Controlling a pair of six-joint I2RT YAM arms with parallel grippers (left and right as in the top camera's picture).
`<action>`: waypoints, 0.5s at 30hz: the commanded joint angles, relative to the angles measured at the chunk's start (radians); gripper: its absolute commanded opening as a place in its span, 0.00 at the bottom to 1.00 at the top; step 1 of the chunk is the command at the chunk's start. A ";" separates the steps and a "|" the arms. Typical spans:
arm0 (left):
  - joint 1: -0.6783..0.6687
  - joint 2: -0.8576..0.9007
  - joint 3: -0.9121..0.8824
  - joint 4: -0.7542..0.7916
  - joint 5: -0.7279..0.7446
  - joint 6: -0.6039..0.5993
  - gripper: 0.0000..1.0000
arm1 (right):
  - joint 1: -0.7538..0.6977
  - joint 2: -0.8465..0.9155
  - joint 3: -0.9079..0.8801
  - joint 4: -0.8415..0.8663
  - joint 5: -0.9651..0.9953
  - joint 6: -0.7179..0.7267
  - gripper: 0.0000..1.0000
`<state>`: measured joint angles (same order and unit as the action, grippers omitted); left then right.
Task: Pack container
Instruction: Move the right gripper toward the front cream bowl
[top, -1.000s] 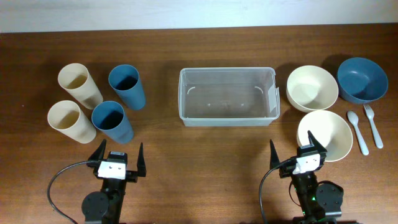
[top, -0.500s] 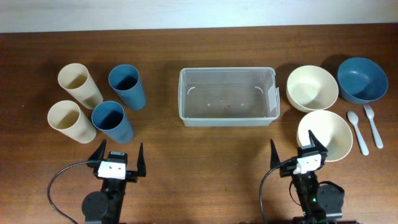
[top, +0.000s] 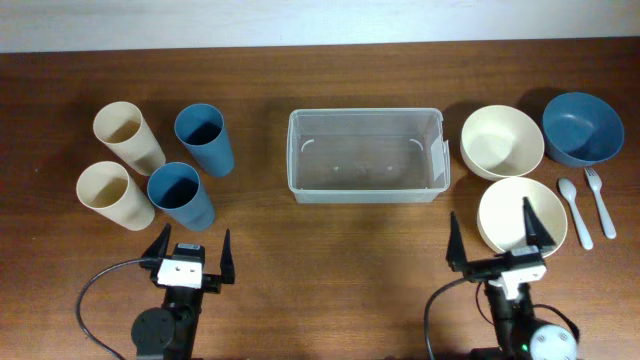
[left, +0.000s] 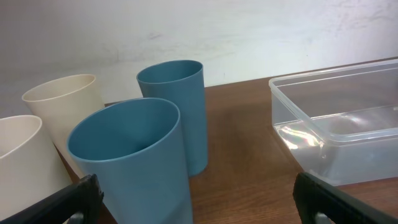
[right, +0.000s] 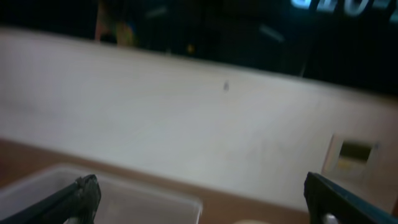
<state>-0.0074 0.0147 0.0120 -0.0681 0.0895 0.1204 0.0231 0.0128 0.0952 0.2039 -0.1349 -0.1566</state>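
The left gripper (top: 192, 248) sits low at the near left edge, level, its jaws spread wide and empty, fingers pointing away from the base. The right gripper (top: 492, 238) is at the near right, equally wide and empty, held higher and pitched upward.

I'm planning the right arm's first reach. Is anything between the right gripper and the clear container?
Nothing visible. Bare table lies between the right gripper and the container. The nearest cream bowl sits under and just ahead of the gripper's fingers, out of that line.
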 joint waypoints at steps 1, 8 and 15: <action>-0.003 -0.007 -0.003 -0.007 -0.007 0.016 1.00 | 0.008 0.036 0.151 -0.029 0.049 0.006 0.99; -0.003 -0.007 -0.003 -0.007 -0.007 0.016 1.00 | 0.008 0.285 0.485 -0.187 0.066 0.000 0.99; -0.003 -0.007 -0.003 -0.007 -0.007 0.016 1.00 | 0.010 0.648 0.966 -0.574 0.021 -0.097 0.99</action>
<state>-0.0074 0.0147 0.0120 -0.0681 0.0868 0.1204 0.0231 0.5381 0.8909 -0.2462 -0.0872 -0.2146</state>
